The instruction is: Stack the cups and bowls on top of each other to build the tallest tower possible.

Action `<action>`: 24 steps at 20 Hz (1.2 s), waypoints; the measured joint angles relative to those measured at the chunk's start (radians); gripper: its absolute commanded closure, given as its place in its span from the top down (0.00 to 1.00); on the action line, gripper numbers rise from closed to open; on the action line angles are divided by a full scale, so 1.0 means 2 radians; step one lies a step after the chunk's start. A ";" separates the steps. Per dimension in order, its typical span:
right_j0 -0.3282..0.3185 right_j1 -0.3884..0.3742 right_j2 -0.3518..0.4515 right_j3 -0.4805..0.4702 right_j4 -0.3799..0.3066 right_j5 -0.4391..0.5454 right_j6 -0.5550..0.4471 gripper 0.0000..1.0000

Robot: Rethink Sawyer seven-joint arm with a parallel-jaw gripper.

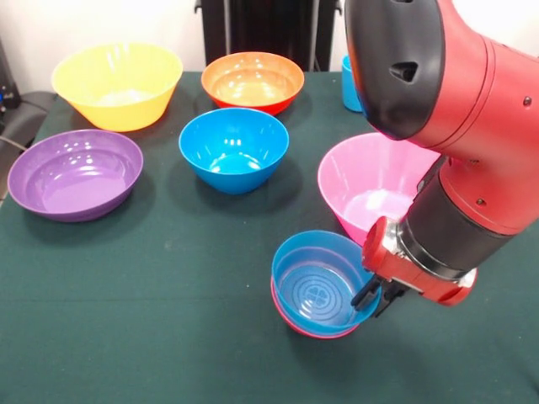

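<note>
Robot arm's gripper at small blue bowl's 3 o'clock rim | fingers' state: cannot tell | bowl nests in magenta-red bowl on green surface

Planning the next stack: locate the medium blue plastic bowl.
Front view: the medium blue plastic bowl sits mid-table, between the purple bowl and pink bowl, before the orange-red bowl.

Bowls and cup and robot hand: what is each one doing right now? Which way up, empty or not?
Yellow bowl: upright, empty.
Orange-red bowl: upright, empty.
Purple bowl: upright, empty.
Medium blue bowl: upright, empty, standing alone.
Pink bowl: upright, partly hidden by the arm.
Small blue bowl: upright, nested in the small magenta-red bowl.
Light blue cup: mostly hidden.
Gripper: at the small blue bowl's rim.
</note>
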 measured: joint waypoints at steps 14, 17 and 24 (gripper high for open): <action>0.000 -0.002 0.001 0.003 0.000 0.000 0.000 0.00; 0.000 -0.003 0.003 0.005 0.000 0.000 0.000 0.00; 0.000 -0.005 0.006 0.009 0.000 0.000 0.000 0.00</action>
